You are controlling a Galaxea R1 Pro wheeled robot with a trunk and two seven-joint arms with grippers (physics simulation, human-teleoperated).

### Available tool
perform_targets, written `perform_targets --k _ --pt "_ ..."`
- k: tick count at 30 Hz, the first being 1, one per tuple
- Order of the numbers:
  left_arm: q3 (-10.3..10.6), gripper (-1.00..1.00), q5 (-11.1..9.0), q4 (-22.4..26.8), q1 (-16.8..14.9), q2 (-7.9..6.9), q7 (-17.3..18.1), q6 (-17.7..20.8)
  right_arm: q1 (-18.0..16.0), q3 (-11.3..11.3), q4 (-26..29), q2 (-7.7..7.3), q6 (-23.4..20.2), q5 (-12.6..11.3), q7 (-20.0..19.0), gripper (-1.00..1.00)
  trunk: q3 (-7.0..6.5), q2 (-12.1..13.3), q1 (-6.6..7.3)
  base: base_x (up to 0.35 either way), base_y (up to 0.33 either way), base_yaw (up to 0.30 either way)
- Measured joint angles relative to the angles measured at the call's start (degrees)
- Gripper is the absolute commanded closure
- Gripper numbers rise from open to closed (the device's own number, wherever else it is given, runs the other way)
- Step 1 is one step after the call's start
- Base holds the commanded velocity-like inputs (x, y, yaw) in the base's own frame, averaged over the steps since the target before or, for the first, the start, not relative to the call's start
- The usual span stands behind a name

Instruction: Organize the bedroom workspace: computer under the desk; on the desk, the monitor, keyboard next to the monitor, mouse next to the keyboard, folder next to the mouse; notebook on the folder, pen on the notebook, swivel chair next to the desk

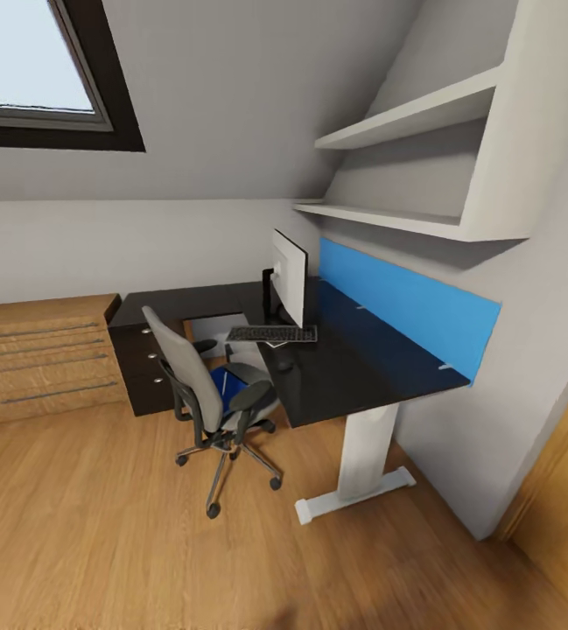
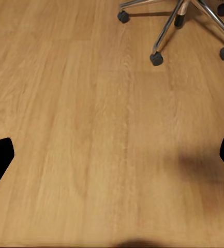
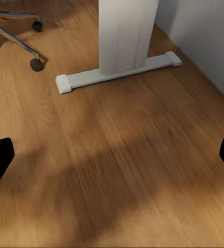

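this is looking like a home attic room serving as a small study — pale grey walls (image 1: 231,105) are sloping down under a dark-framed skylight (image 1: 47,79), and light wood planks (image 1: 100,525) are covering the floor. a black l-shaped desk (image 1: 354,367) is carrying a monitor (image 1: 290,276) and keyboard (image 1: 272,333), a grey swivel chair (image 1: 209,394) is standing beside it, and white wall shelves (image 1: 406,122) and a light-wood drawer chest (image 1: 43,354) are completing the domestic feel.

The monitor (image 1: 291,276) stands on the counter (image 1: 354,372), the keyboard (image 1: 272,333) just near of it, the mouse (image 1: 284,364) nearer still. The swivel chair (image 1: 213,394) sits on the floor at the counter's left, the folder (image 1: 228,382) on its seat, a drawer chest (image 1: 43,363) far left
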State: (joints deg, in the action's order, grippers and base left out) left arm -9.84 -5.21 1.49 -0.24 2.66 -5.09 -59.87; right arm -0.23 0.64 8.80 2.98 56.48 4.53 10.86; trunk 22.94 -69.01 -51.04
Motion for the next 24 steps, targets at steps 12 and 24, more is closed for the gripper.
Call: perform_targets --k 12,24 --pt "-0.01 -1.0 0.01 0.01 0.0 0.05 0.0 0.01 0.04 0.08 0.13 -0.13 -2.25 0.12 -0.06 -1.0 0.07 0.0 0.0 0.0 -0.069 0.107" --pt "0.0 -1.0 0.01 0.01 0.0 -0.03 -0.01 -0.01 0.02 0.0 0.1 -0.09 -2.4 0.08 -0.01 -1.0 0.07 0.0 0.0 0.0 -0.007 0.231"
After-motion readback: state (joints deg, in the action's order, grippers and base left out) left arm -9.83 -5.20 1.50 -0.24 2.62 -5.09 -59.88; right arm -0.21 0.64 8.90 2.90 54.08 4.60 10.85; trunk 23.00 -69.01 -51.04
